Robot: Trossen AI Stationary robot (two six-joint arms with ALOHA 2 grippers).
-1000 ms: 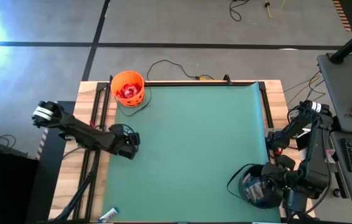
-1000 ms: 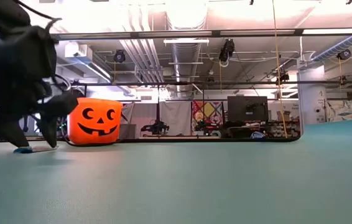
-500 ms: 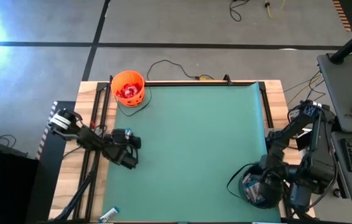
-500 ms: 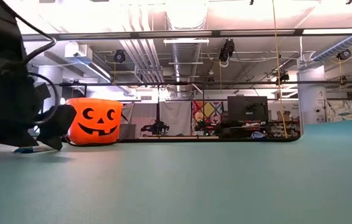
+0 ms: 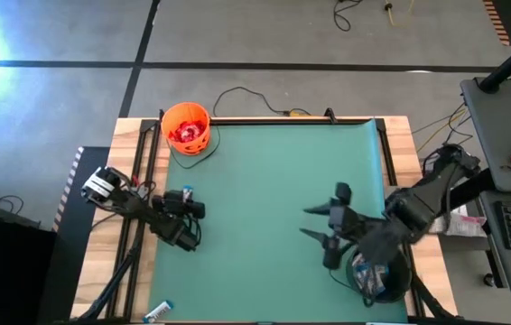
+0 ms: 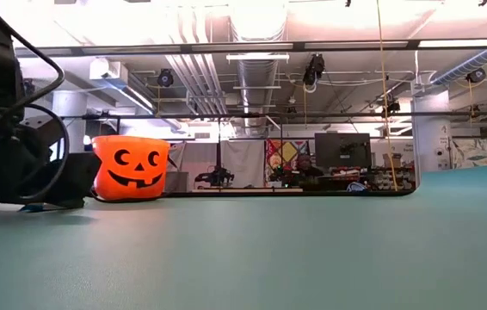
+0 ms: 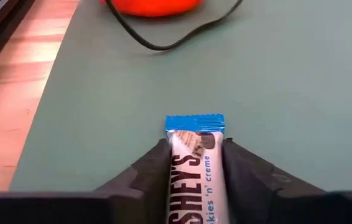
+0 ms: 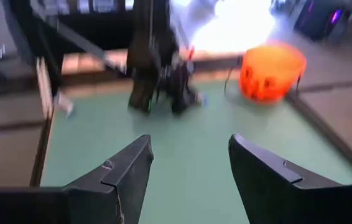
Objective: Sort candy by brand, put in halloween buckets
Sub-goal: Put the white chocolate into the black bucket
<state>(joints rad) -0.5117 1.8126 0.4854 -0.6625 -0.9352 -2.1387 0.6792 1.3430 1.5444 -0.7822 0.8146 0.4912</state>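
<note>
Left gripper [image 7: 194, 163] low on the mat's left edge, fingers clamped on a blue-and-white bar [image 7: 194, 168], its blue end poking out toward the orange bucket [image 5: 186, 128] at the far-left corner. Right gripper [image 5: 320, 229] spread wide, empty, beside the black bucket [image 5: 373, 274] at near-right. Another bar [image 5: 158, 312] lies at the near-left edge.

You see two matte black jointed arms, the left arm [image 5: 138, 208] capped with a white cuff, the right arm [image 5: 427, 203] trailing black cables.
</note>
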